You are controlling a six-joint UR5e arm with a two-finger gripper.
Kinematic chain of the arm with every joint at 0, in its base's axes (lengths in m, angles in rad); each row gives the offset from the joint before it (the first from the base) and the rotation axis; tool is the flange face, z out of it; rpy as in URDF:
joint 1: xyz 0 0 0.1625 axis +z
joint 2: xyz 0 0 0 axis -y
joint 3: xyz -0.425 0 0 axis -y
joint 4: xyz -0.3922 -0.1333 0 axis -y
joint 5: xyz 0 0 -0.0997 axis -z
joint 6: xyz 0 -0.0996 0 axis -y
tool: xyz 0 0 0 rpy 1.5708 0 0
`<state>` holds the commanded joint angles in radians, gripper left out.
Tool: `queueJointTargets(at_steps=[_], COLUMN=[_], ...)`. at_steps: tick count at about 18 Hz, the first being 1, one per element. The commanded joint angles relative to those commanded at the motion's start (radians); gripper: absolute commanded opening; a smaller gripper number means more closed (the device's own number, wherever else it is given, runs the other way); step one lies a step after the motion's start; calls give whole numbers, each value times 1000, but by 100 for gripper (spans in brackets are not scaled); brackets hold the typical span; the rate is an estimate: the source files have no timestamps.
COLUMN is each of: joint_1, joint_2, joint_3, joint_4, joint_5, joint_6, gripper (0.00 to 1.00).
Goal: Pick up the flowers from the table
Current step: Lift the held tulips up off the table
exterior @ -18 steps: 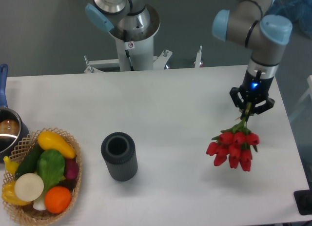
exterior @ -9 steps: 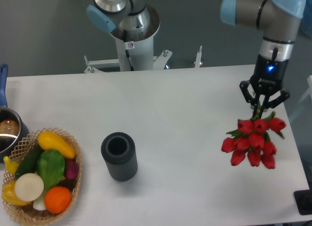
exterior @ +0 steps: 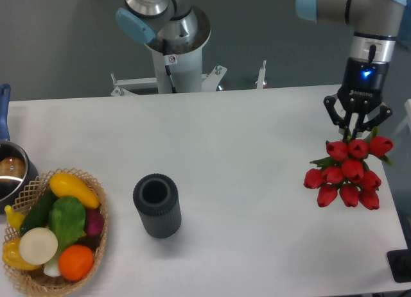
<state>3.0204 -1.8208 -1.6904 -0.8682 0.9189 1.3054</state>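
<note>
The flowers (exterior: 348, 174), a bunch of red tulips with green stems, hang heads-down from my gripper (exterior: 357, 127) near the right edge of the white table (exterior: 244, 149). The gripper is shut on the stems, which are mostly hidden between the fingers. The bunch looks lifted clear of the tabletop.
A dark ribbed cylindrical cup (exterior: 157, 205) stands left of centre. A wicker basket of colourful vegetables (exterior: 54, 229) sits at the front left. A metal pot with a blue handle (exterior: 9, 172) is at the left edge. The arm's base column (exterior: 173, 53) stands behind the table.
The gripper has risen and moved right and back with the tulips in it; the bunch now hangs nearer the table's right edge.
</note>
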Motion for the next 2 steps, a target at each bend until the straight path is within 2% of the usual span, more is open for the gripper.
queueJointTargets(at_steps=[2], joint_1=[5], joint_2=[0], joint_3=[0], joint_4=[0], joint_5=[0], joint_6=[0], gripper=[11])
